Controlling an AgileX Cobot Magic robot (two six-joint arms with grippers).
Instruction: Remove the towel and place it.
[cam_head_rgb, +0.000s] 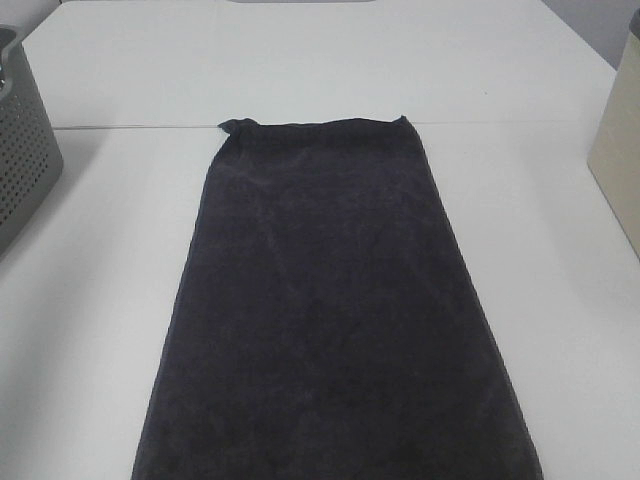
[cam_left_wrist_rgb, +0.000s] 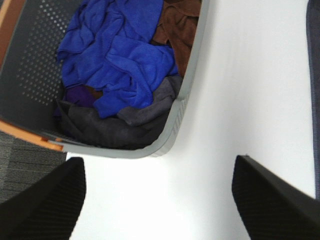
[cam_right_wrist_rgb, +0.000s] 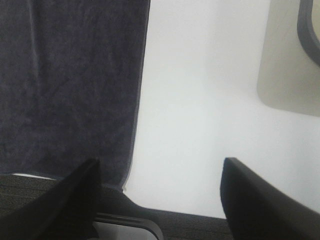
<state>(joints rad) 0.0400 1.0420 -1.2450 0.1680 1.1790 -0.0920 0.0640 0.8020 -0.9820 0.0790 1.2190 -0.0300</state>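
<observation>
The towel, dark navy-charcoal, lies flat and spread lengthwise on the white table, running from the table's seam to the near edge; its far left corner is slightly crumpled. Neither gripper shows in the exterior high view. In the left wrist view my left gripper hangs open over bare table beside the grey basket, with a sliver of the towel at the frame's edge. The right wrist view shows my right gripper open and empty over bare table, just beside the towel's long hemmed edge.
The grey perforated basket stands at the table's left edge and holds blue cloths, a brown cloth and a dark grey cloth. A beige container stands at the right edge, also seen as beige container.
</observation>
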